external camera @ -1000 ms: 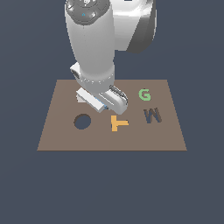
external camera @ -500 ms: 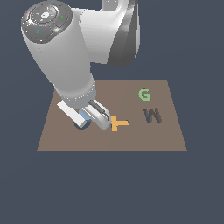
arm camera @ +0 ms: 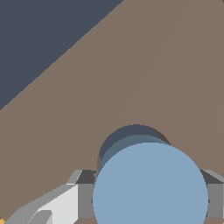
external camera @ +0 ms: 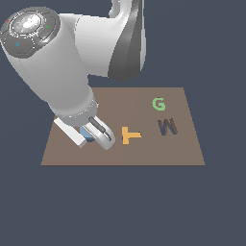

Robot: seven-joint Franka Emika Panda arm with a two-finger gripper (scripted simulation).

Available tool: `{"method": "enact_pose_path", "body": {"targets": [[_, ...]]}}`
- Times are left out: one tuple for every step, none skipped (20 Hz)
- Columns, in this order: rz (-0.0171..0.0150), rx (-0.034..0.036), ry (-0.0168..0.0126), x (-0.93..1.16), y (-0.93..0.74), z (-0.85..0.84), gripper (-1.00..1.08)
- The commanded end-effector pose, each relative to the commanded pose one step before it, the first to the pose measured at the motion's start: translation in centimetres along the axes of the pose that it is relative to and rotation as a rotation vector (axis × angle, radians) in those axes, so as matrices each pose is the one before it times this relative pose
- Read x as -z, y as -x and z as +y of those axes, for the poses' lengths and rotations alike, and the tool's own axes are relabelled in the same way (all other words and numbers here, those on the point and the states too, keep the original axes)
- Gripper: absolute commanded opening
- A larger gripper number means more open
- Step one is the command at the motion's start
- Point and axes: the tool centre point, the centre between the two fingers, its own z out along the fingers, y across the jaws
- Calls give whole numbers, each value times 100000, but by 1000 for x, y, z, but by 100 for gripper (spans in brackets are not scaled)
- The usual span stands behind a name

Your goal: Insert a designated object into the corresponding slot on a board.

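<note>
A plain dark blue-grey void surrounds the brown board (external camera: 144, 153), which lies flat with nothing else around it. The light-blue disc (arm camera: 150, 183) sits clamped between the fingers (arm camera: 83, 199) of the hand (external camera: 93, 136), held low over the board's near corner on the exterior view's left. A second ago the hand stood further back on the board and the round slot (arm camera: 127, 138) lay open to view; half a second ago the hand had swung across to it; now it has dropped lower and covers most of the hole in the exterior view. Carrying is likely finished, with only the final lowering and release left.

The wrist view shows what the exterior view barely does: the dark rim of the slot peeking out just beyond the disc, slightly offset from it, so alignment looks close but perhaps not exact, though the camera's slant may account for the shift. The exterior view alone places this against the orange T (external camera: 129, 135) just beside the hand, and the green G (external camera: 158, 103) and the dark M-shaped cutout (external camera: 167, 127) well apart.
</note>
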Motion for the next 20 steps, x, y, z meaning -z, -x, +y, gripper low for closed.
{"method": "enact_pose_path", "body": {"targets": [[29,30,-41,37,-175,-44,-100],[-30,-44,44,-35,95,45,-100],[0,0,0,-33,-13,-4,-100],[0,0,0,-99,-40,-12,-100],[13,-15,-45,-143,-70,-10,-100],[11,-17,-44,-211,-97,-16,-100],[11,-17,-44,-212,-96,-15,-100],[0,0,0,-167,-63,-19,-100],[10,-18,-44,-79,-44,0,-100],[0,0,0,-34,-13,-4,-100],[0,0,0,0,0,0,100],[0,0,0,0,0,0,100],[0,0,0,0,0,0,100],[0,0,0,0,0,0,100],[0,0,0,0,0,0,100],[0,0,0,0,0,0,100],[0,0,0,0,0,0,100],[0,0,0,0,0,0,100],[0,0,0,0,0,0,100],[0,0,0,0,0,0,100]]}}
